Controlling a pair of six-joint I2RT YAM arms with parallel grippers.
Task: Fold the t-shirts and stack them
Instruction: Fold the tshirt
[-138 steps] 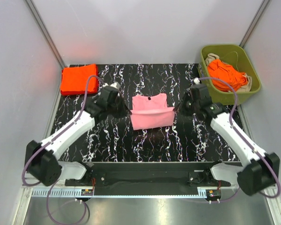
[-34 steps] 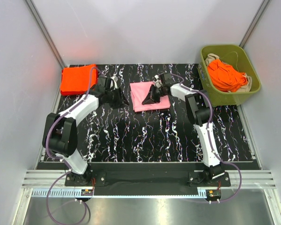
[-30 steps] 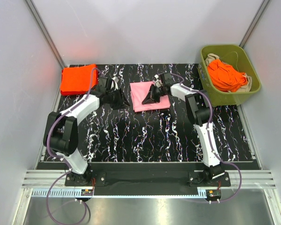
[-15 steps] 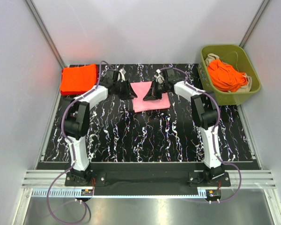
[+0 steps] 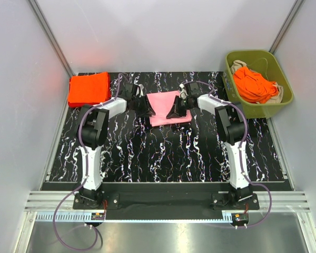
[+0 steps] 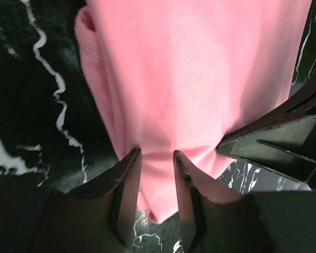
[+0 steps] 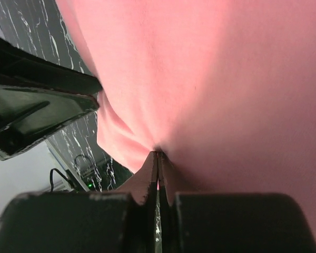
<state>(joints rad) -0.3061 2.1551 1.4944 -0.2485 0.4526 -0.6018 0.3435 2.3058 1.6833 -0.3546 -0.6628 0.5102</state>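
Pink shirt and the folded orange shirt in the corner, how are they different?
The pink t-shirt sits mid-table, pinched by the right gripper only. The folded orange t-shirt lies in the far left corner, touched by nothing. The pink t-shirt puckers where it is gripped, while the folded orange t-shirt lies flat and square. Both are plain cloth shirts on the black marbled table.

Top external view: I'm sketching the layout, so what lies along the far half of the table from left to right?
Folded orange-red t-shirts → left tool → pink t-shirt → olive-green bin holding crumpled orange-red t-shirts.
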